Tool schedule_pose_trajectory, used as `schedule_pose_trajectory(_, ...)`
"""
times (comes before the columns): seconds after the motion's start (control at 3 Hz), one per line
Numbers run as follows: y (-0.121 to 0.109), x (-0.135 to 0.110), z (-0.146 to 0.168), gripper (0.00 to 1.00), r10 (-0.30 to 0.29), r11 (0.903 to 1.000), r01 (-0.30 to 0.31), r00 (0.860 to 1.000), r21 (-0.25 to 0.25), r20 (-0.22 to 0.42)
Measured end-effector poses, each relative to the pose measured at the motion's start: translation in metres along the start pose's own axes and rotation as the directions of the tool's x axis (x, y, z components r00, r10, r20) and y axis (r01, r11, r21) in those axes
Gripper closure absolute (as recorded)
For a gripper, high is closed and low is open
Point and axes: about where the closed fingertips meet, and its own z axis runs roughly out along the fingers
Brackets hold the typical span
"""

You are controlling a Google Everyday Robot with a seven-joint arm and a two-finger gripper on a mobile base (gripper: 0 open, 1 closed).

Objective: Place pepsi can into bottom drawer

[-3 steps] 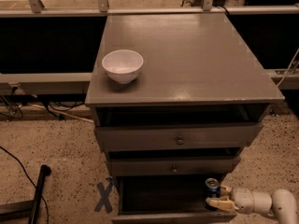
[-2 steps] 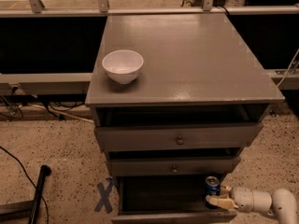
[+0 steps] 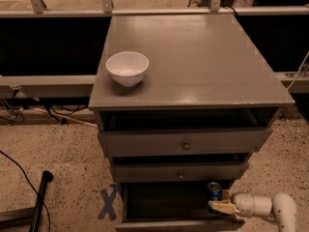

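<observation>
The pepsi can [image 3: 214,191], blue with a silver top, stands upright at the right side of the open bottom drawer [image 3: 164,204], over its dark interior. My gripper [image 3: 218,206] reaches in from the lower right on a white arm [image 3: 263,206]. Its pale fingers [image 3: 223,208] close around the can's lower part, which they hide. The drawer is pulled out below the two shallower knobbed drawers.
A white bowl [image 3: 127,67] sits on the left of the grey cabinet top [image 3: 203,57]. The top drawer [image 3: 186,141] and middle drawer [image 3: 179,172] are pulled out a little. A blue tape X [image 3: 108,202] marks the floor. A black pole [image 3: 39,199] and cables lie at the left.
My gripper and the can have shifted a little to the left, further over the bottom drawer. Bowl and drawers have not moved.
</observation>
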Motion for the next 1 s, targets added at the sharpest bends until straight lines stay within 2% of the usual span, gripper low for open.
schedule_pose_trajectory(0.67,0.0098,0.0018,0.0065,1.00,0.083,0.9961,-0.084,0.996,-0.027,-0.008)
schedule_pose_trajectory(1.0,0.0101,0.0019,0.0067,1.00,0.086,0.9959,-0.086,0.996,-0.028,-0.009)
